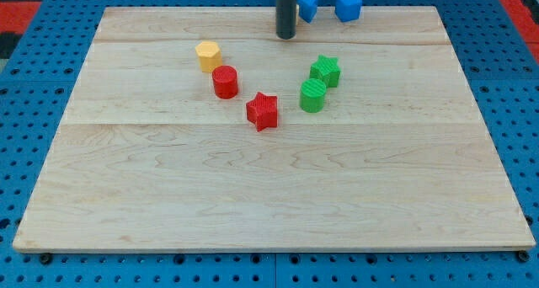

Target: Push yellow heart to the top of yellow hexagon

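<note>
**Tip at the board's top edge, yellow heart barely in sight**

My tip point(287, 37) rests near the top edge of the wooden board point(269, 187), a little left of two blue blocks. It is a bare rod: it holds nothing and touches no block.

One blue block point(308, 6) sits just right of the rod, partly hidden behind it; the other blue block point(349, 5) lies further right. Their shapes are hard to make out.

The yellow hexagon point(209, 56) lies down-left of my tip, well apart from it. A red cylinder point(225, 82) sits just below-right of the hexagon, close or touching. A red star point(263, 111) lies further down-right.

On the right, a green star point(325, 71) and a green cylinder point(313, 95) sit close together, below-right of my tip.

The yellow heart hardly shows; it is likely the bit of yellow peeking out from behind the rod.
</note>
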